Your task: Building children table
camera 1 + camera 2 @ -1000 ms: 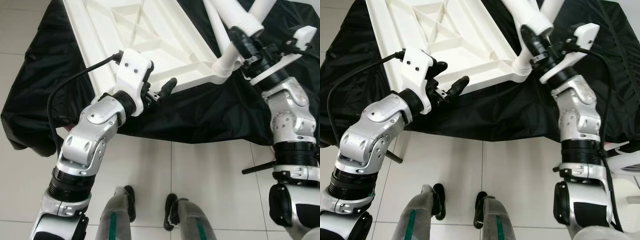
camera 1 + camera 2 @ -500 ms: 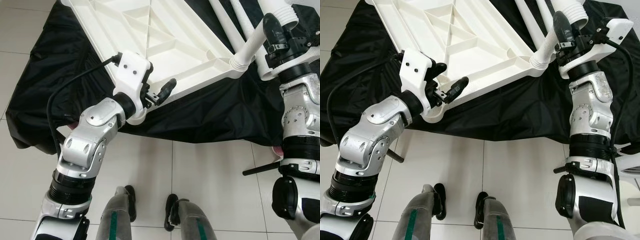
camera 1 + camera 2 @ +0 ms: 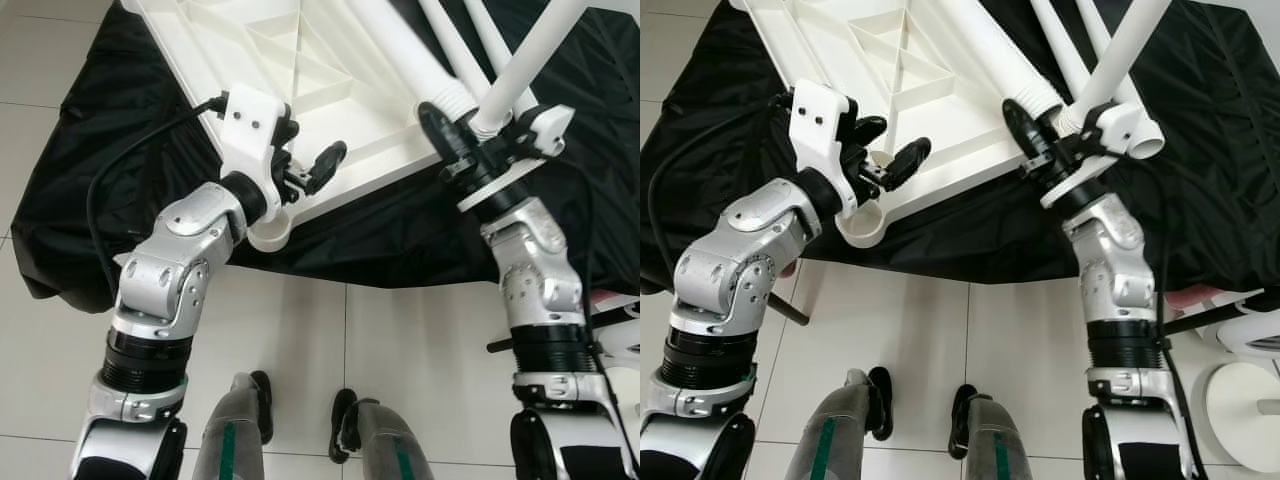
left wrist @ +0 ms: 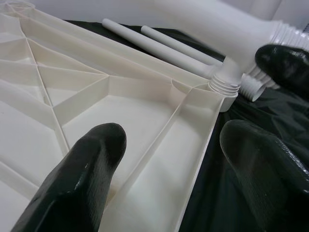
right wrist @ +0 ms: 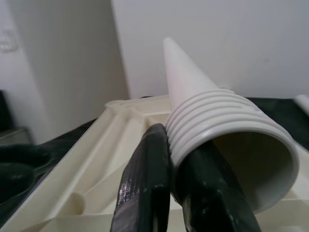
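Now your right gripper is clamped on the threaded end of a white tapered plastic table leg, held just past the near right corner of the upturned white ribbed plastic tabletop lying on the black-draped bench. Swing that leg's threaded mouth squarely over a corner socket before you twist; a tilted start will probably cross the threads. Your left gripper, its black fingers apart, hovers above the near rim: lower it and close it there to brace the tabletop. Compared with half a second ago, the right arm has moved inward and the round socket by the left wrist has come into full view.
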Controlling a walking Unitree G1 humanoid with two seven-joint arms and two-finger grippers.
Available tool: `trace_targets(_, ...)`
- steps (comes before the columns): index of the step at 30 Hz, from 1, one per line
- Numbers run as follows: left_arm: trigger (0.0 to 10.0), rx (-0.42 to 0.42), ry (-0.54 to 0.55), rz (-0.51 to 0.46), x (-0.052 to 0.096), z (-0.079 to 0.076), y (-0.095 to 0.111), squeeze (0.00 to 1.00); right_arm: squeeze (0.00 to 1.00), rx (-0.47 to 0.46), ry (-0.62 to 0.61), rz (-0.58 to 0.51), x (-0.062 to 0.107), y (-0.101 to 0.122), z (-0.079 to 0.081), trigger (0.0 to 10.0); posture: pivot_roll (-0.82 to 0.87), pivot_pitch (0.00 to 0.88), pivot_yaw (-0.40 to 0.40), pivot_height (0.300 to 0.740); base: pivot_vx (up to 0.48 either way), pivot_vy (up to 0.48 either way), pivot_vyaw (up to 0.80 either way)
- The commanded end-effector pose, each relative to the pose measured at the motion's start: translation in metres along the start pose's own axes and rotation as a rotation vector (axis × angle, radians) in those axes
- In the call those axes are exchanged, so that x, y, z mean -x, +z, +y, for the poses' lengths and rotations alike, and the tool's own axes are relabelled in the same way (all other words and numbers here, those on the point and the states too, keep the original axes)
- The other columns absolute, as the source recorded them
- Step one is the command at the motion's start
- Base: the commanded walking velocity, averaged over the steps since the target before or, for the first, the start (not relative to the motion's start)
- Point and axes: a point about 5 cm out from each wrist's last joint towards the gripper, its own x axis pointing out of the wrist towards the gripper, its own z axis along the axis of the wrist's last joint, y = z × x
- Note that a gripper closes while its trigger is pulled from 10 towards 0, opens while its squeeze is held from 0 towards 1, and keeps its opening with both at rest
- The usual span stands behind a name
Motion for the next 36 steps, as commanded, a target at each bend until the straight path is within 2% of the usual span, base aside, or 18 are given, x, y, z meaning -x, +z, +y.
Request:
trace_targets(1, 10.0, -0.006, 0.010, -0.003, -0.002, -0.001, 0.000, 0.00, 0.00, 0.052, -0.042, -0.049, 0.002, 0.009, 0.002, 10.0, 0.10, 0.169, -0.047, 0.740, 0.000, 0.000, 0.00)
trace_targets(3, 10.0, -0.030, 0.054, -0.013, -0.002, 0.003, 0.000, 0.00, 0.00, 0.064, -0.055, -0.048, 0.005, 0.008, 0.004, 10.0, 0.10, 0.151, -0.048, 0.740, 0.000, 0.000, 0.00)
trace_targets(5, 10.0, -0.034, 0.154, -0.007, -0.001, 0.013, -0.003, 0.00, 0.00, 0.038, -0.113, -0.035, 0.009, 0.005, 0.005, 10.0, 0.09, 0.133, -0.045, 0.740, 0.000, 0.000, 0.00)
trace_targets(9, 10.0, -0.021, 0.200, 0.012, 0.000, 0.021, -0.006, 0.00, 0.00, 0.041, -0.130, -0.029, 0.012, 0.003, 0.006, 10.0, 0.09, 0.122, -0.043, 0.740, 0.000, 0.000, 0.00)
trace_targets(12, 10.0, -0.028, 0.303, -0.026, 0.003, 0.032, -0.005, 0.00, 0.00, 0.057, -0.155, -0.018, 0.013, -0.001, 0.008, 10.0, 0.09, 0.079, -0.036, 0.740, 0.000, 0.000, 0.00)
trace_targets(13, 10.0, -0.046, 0.351, -0.046, 0.003, 0.035, -0.003, 0.00, 0.00, 0.078, -0.181, -0.012, 0.013, -0.002, 0.008, 10.0, 0.09, 0.079, -0.036, 0.740, 0.000, 0.000, 0.00)
trace_targets(14, 10.0, -0.046, 0.351, -0.046, 0.003, 0.035, -0.003, 0.00, 0.00, 0.078, -0.181, -0.012, 0.013, -0.002, 0.008, 10.0, 0.09, 0.079, -0.036, 0.740, 0.000, 0.000, 0.00)
trace_targets(15, 10.0, -0.088, 0.408, -0.063, 0.003, 0.038, -0.002, 0.00, 0.00, 0.091, -0.203, -0.009, 0.011, -0.003, 0.008, 10.0, 0.09, 0.055, -0.027, 0.740, 0.000, 0.000, 0.00)
trace_targets(16, 10.0, -0.088, 0.408, -0.063, 0.003, 0.038, -0.002, 0.00, 0.00, 0.091, -0.203, -0.009, 0.011, -0.003, 0.008, 10.0, 0.09, 0.055, -0.027, 0.740, 0.000, 0.000, 0.00)
trace_targets(18, 10.0, -0.073, 0.485, -0.056, 0.002, 0.043, -0.007, 0.00, 0.00, 0.113, -0.229, 0.017, 0.009, -0.007, 0.009, 10.0, 0.09, 0.035, -0.023, 0.740, 0.000, 0.000, 0.00)
trace_targets(20, 10.0, -0.123, 0.583, -0.040, 0.005, 0.052, -0.011, 0.00, 0.00, 0.128, -0.251, 0.061, 0.007, -0.012, 0.007, 10.0, 0.09, 0.046, -0.027, 0.740, 0.000, 0.000, 0.00)
trace_targets(21, 10.0, -0.123, 0.583, -0.040, 0.005, 0.052, -0.011, 0.00, 0.00, 0.128, -0.251, 0.061, 0.007, -0.012, 0.007, 10.0, 0.09, 0.046, -0.027, 0.740, 0.000, 0.000, 0.00)
trace_targets(22, 10.0, -0.158, 0.624, -0.037, 0.007, 0.057, -0.011, 0.00, 0.00, 0.140, -0.264, 0.075, 0.007, -0.013, 0.006, 10.0, 0.09, 0.046, -0.027, 0.740, 0.000, 0.000, 0.00)
trace_targets(23, 10.0, -0.153, 0.655, -0.013, 0.008, 0.061, -0.016, 0.00, 0.00, 0.125, -0.255, 0.101, 0.007, -0.018, 0.005, 10.0, 0.09, 0.053, -0.031, 0.740, 0.000, 0.000, 0.00)
trace_targets(24, 10.0, -0.143, 0.671, 0.004, 0.008, 0.064, -0.019, 0.00, 0.00, 0.113, -0.247, 0.118, 0.007, -0.021, 0.006, 10.0, 0.09, 0.058, -0.032, 0.740, 0.000, 0.000, 0.00)
trace_targets(27, 10.0, -0.188, 0.696, 0.050, 0.010, 0.067, -0.027, 0.00, 0.00, 0.155, -0.275, 0.124, 0.011, -0.026, 0.003, 10.0, 0.08, 0.072, -0.036, 0.740, 0.000, 0.000, 0.00)
trace_targets(30, 10.0, -0.176, 0.706, 0.072, 0.012, 0.068, -0.032, 0.00, 0.00, 0.170, -0.299, 0.119, 0.012, -0.026, 0.001, 10.0, 0.08, 0.075, -0.036, 0.740, 0.000, 0.000, 0.00)
trace_targets(36, 10.0, -0.205, 0.756, 0.079, 0.019, 0.068, -0.038, 0.00, 0.00, 0.228, -0.382, 0.098, 0.015, -0.026, -0.001, 10.0, 0.08, 0.068, -0.046, 0.740, 0.000, 0.000, 0.00)
